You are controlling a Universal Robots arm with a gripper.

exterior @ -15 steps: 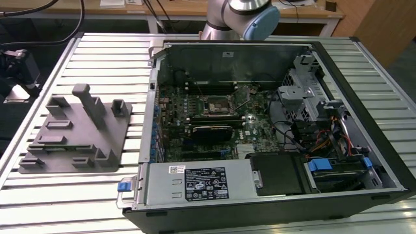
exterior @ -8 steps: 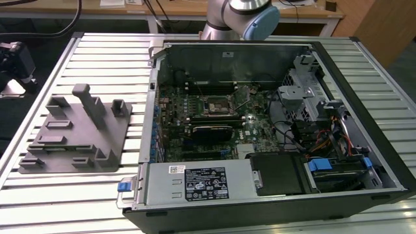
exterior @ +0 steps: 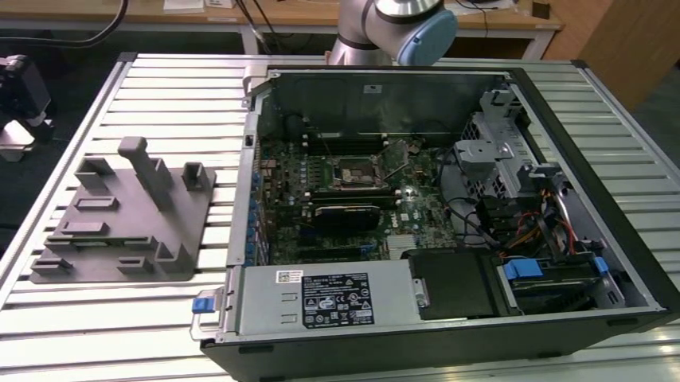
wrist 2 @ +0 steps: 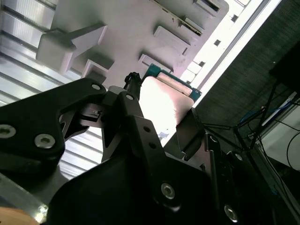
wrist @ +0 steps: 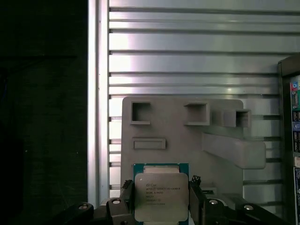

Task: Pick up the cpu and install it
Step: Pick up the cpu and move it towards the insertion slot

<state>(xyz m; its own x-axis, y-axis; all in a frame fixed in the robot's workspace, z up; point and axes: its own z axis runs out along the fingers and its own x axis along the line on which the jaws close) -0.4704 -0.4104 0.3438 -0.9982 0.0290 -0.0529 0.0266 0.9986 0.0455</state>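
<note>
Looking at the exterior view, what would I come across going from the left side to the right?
From the left: black device → grey fixture plate → motherboard → metal drive cage.

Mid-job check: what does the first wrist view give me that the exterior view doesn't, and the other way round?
First wrist view: the cpu, its metal top toward the camera, gripped on two sides by the gripper. Exterior view: the inside of the open computer case, with the motherboard and its square socket, plus part of the arm behind the case. Shared: the grey fixture plate with upright posts, lying on the slatted metal table beside the case.
</note>
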